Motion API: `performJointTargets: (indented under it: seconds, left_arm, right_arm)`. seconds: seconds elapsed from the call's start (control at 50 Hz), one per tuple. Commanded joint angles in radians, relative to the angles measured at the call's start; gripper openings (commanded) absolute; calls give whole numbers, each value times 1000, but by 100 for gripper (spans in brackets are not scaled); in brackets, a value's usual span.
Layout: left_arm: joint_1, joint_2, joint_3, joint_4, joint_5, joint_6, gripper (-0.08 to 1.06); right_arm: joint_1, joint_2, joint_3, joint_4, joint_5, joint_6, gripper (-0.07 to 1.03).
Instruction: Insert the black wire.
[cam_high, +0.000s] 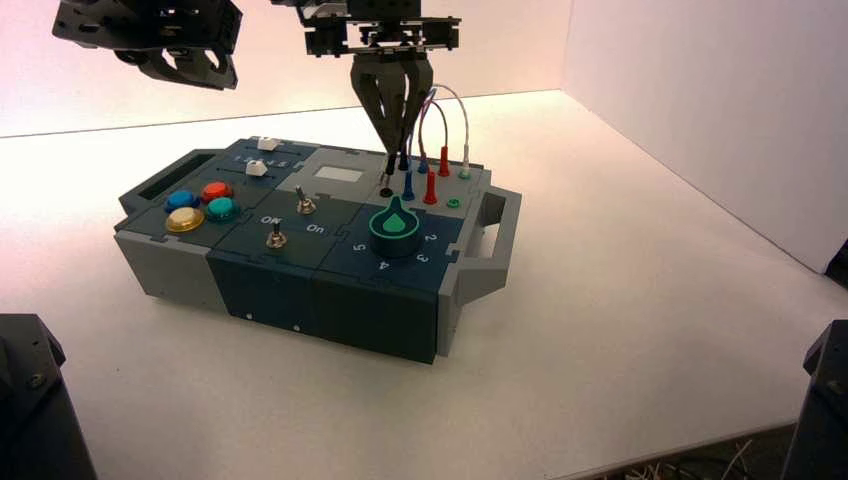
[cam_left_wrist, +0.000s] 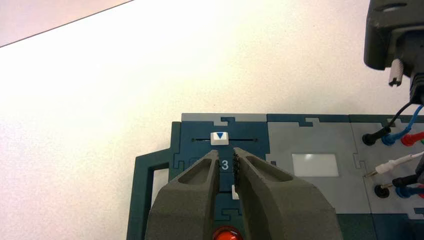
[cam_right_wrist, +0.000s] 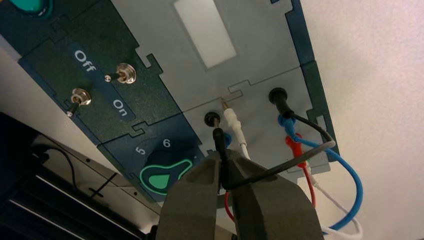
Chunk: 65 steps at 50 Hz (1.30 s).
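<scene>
Right gripper at work above the grey socket panel on the box's right half, its fingertips closed narrow on the slim black banana plug of the thin black wire. The plug lies directly between the tips, so no reach is needed; its metal pin projects past them, down toward the round black socket at the left end of the panel's nearer row. Pin tip is at the socket mouth; cannot tell whether it has entered. Long axis roughly upright, pin down, more or less in line with the fingers. The wire's other black plug sits in the black socket of the farther row. A loose white plug with a metal pin leans just beside the held one; possible snag. The right arm is clearly the nearer; its gripper hangs from beyond the box's far side, fingers pointing down. Left gripper idles over the slider area at the box's left, a slight gap between its fingers, nothing held. Judgement: final stage; centre the pin over the hole, then push straight down along the plug's axis. An off-centre pin could catch the rim or tilt in the grip.
</scene>
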Motion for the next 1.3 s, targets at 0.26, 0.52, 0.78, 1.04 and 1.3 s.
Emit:
performJointTargets:
  seconds: [0.26, 0.52, 0.78, 1.04, 1.3]
  left_arm:
    - [-6, -11, -21, 2, -9, 5, 17]
    - [-6, -11, -21, 2, -9, 5, 17]
    - [-6, -9, -20, 2, -9, 5, 17]
    - [-6, -9, -21, 3, -11, 5, 17]
    - [-6, -9, -21, 2, -11, 5, 17]
  right_arm:
    - [0, -26, -9, 2, 3, -12, -2]
    - [2, -12, -34, 3, 6, -12, -2]
    - [2, -2, -43, 3, 14, -12, -2]
    - [3, 8, -43, 3, 31, -11, -2]
    - [0, -3, -55, -2, 41, -18, -2]
